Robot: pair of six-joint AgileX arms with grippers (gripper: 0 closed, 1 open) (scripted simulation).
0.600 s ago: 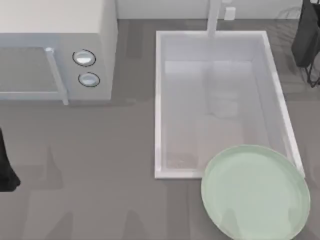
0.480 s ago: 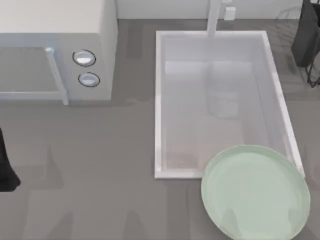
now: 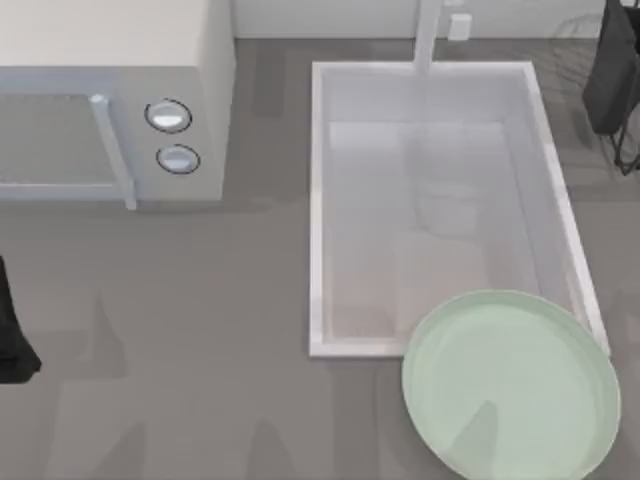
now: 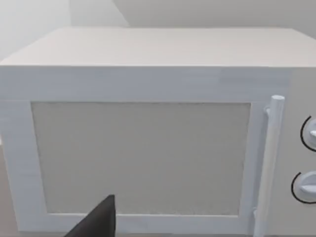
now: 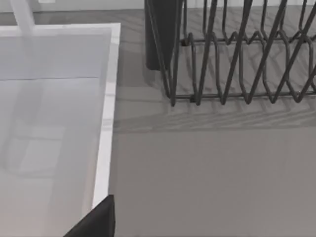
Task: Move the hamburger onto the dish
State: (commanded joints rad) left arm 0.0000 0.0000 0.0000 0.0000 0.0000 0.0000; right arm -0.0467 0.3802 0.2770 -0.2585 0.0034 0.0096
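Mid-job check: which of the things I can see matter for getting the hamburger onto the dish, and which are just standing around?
Part of the job:
- dish, pale green, at the sink's near corner, nothing on it
- hamburger: I cannot see it

Just standing around:
- microwave, door shut, on the table's left
- sink
- wire rack, beside the sink's rim

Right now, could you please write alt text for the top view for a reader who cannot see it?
A large round pale mint-green plate lies bare at the near right, overlapping the corner of a white rectangular sink basin. A white box-shaped microwave with two round dials stands at far left on the grey table.
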